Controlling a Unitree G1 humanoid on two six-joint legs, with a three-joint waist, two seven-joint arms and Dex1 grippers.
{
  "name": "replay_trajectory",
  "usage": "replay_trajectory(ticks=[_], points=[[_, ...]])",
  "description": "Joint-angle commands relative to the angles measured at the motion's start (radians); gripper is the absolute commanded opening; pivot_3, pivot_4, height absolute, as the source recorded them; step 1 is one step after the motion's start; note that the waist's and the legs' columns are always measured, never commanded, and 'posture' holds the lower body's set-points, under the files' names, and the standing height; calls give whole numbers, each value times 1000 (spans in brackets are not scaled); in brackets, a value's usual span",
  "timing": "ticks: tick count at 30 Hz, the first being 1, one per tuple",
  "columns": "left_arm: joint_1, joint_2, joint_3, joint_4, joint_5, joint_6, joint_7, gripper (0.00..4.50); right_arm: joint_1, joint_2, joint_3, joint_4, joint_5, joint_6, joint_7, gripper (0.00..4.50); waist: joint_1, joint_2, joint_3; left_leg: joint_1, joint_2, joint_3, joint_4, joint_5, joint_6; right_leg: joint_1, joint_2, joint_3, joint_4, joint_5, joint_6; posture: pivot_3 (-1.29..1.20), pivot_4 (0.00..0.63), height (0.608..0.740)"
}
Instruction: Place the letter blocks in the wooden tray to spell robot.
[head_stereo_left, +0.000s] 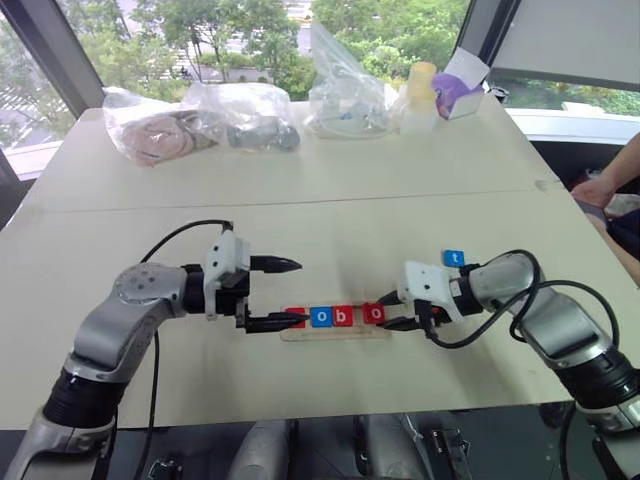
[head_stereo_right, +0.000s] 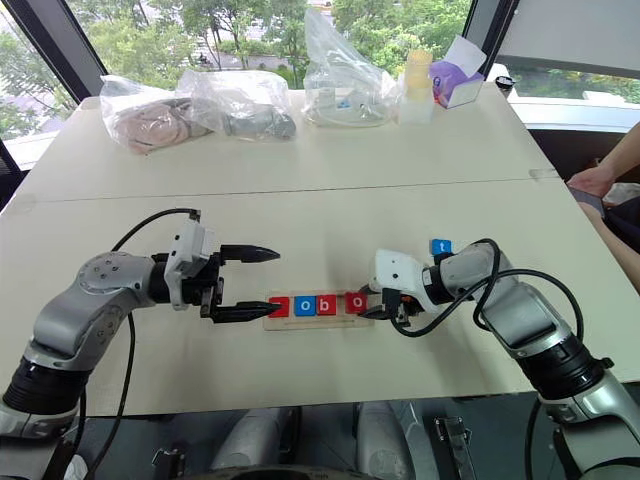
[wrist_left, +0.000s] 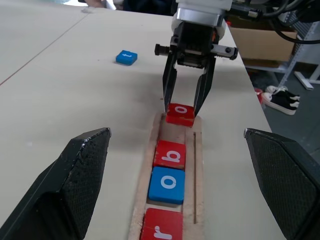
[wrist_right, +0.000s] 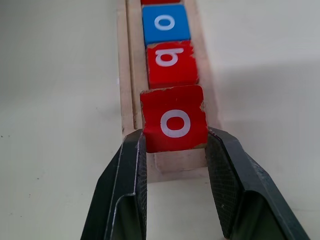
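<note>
Red "o" block (wrist_right: 173, 119) sits pinched in my right gripper (wrist_right: 175, 165) over the right end of the wooden tray (wrist_left: 198, 165) — I'd level it and release gently beside the "b" (wrist_left: 170, 154); left gripper (head_stereo_left: 285, 292) gapes empty, "t" (head_stereo_left: 453, 258) waiting on the table beyond the tray.

pale table (head_stereo_left: 120, 250), wooden tray (head_stereo_left: 335, 333), blue t block (head_stereo_left: 453, 258), plastic bags (head_stereo_left: 200, 120)
</note>
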Motion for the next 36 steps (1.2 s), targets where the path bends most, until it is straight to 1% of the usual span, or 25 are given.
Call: replay_trajectory(ticks=[1,6,16,17,18,19,20,21,22,23,27,32,34,36], points=[[3,13,25,-42,-19,2,5,4500,-19,18,7,-14,-8,-10,-9,1091,0,0,0,0,0,0,0,0,0,0,0,0,0,0,0,0,150,740],[11,17,27,-52,-24,4,12,4500,-26,47,20,7,-27,-18,-28,1091,-1,0,0,0,0,0,0,0,0,0,0,0,0,0,0,0,150,740],[12,19,25,-54,-27,7,21,4500,-34,61,32,10,-37,-18,-34,1091,0,0,0,0,0,0,0,0,0,0,0,0,0,0,0,0,150,740],[11,18,25,-53,-26,7,22,4500,-35,62,32,9,-38,-18,-33,2101,0,0,0,0,0,0,0,0,0,0,0,0,0,0,0,0,150,740],[10,17,24,-52,-26,7,23,4500,-36,63,32,7,-37,-15,-31,2328,0,0,0,0,0,0,0,0,0,0,0,0,0,0,0,0,150,740],[9,16,23,-52,-26,7,25,4500,-37,63,31,3,-36,-12,-29,2775,-1,0,0,0,0,0,0,0,0,0,0,0,0,0,0,0,150,740],[9,16,23,-51,-26,7,25,4500,-38,64,31,0,-36,-9,-29,3375,-1,0,0,0,0,0,0,0,0,0,0,0,0,0,0,0,150,740],[9,16,23,-52,-26,8,26,4500,-38,64,30,-3,-35,-6,-28,3757,-1,0,0,0,0,0,0,0,0,0,0,0,0,0,0,0,150,740],[9,16,23,-52,-26,8,27,4500,-39,64,29,-6,-34,-3,-28,4378,-1,0,0,0,0,0,0,0,0,0,0,0,0,0,0,0,150,740],[9,15,23,-52,-26,8,28,4500,-40,64,28,-8,-33,-1,-26,4446,-1,0,0,0,0,0,0,0,0,0,0,0,0,0,0,0,150,740],[7,14,22,-50,-26,9,31,4500,-74,77,-21,-1,-19,25,-59,4446,-2,0,0,0,0,0,0,0,0,0,0,0,0,0,0,0,150,740],[9,12,22,-54,-32,11,36,4500,-122,102,-155,67,-14,98,-211,4446,0,0,0,0,0,0,0,0,0,0,0,0,0,0,0,0,150,740],[10,11,22,-55,-33,11,38,4500,-117,101,-192,68,8,139,-232,4446,3,0,0,0,0,0,0,0,0,0,0,0,0,0,0,0,150,740],[8,9,18,-52,-32,10,37,4500,-55,61,-219,35,17,126,-215,4446,4,0,0,0,0,0,-1,0,0,-1,0,0,0,0,0,0,150,740]])
